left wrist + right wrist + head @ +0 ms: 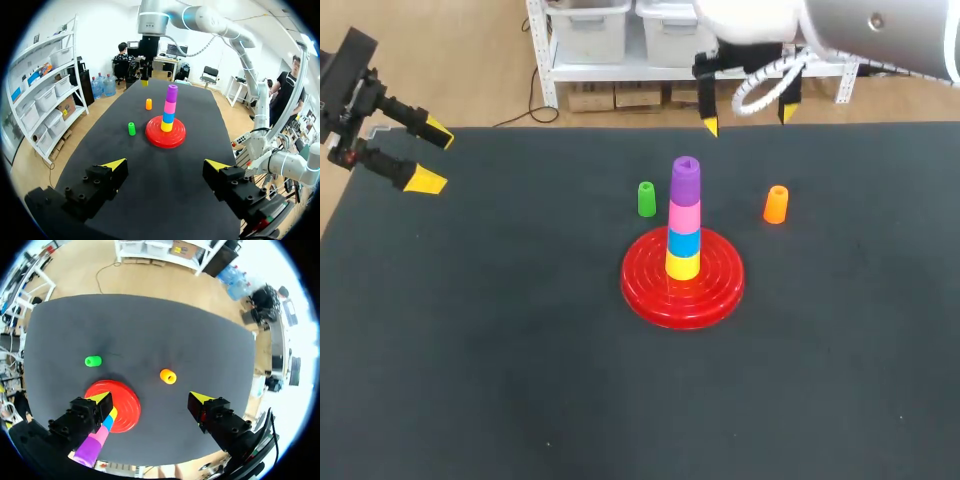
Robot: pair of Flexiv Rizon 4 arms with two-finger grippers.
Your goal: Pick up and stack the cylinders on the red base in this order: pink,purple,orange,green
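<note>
**Head view.** The red base (645, 292) lies near the middle of the dark table (470, 350). On it stand, from the bottom up, a yellow cylinder (682, 265), a blue cylinder (684, 242), the pink cylinder (685, 216) and the purple cylinder (686, 182). The green cylinder (646, 199) stands upright on the table beside the stack and near the base's far rim, not touching it. The orange cylinder (775, 204) stands upright on the other side, apart from the base. The left gripper (430, 157) is at the table's far left corner, well away from every cylinder, its fingers spread with nothing between them. The right gripper (748, 120) hangs over the far edge, tips down and wide apart, holding nothing. The orange cylinder is the nearest piece to it.

**Left wrist view.** The left gripper (166, 165) is spread wide over bare table. Far ahead of it are the red base (155, 137) and its stack, topped by the purple cylinder (172, 93). The green cylinder (131, 128) is just beside the base, and the orange cylinder (148, 104) lies farther off.

**Right wrist view.** The right gripper (150, 398) gapes wide and grips nothing. The orange cylinder (168, 376) is seen from above, ahead of the gap between the fingers and touching neither. The red base (127, 407) is partly hidden behind one finger, and the purple cylinder (87, 451) shows next to that finger. The green cylinder (93, 361) lies beyond the base.
</note>
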